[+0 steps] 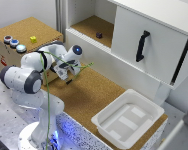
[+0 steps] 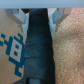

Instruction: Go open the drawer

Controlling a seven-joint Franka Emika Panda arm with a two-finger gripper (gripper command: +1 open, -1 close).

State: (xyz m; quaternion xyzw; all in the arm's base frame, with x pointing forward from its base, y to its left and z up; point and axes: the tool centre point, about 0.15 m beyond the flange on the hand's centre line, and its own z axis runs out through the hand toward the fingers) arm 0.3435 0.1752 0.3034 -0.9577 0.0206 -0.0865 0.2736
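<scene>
Observed: the gripper (image 1: 65,71) sits low over the cork tabletop (image 1: 89,95), at the exterior view's left, beside a cork box (image 1: 24,30) carrying buttons. In the wrist view the jaws are clamped on a dark cylindrical handle (image 2: 39,50) running between them. Whether this is the drawer's handle can't be told; the drawer front itself cannot be made out with certainty.

Assessment: a grasp appears made, though whether on the drawer's handle is unclear; the pull remains.

Recommendation: before pulling, make sure the jaws are tight and centred on the drawer's handle. Draw straight back along the drawer's travel, level, without twisting the wrist. A skewed pull risks slipping off or binding the slide. The white tray (image 1: 129,120) lies well apart, no obstruction.
</scene>
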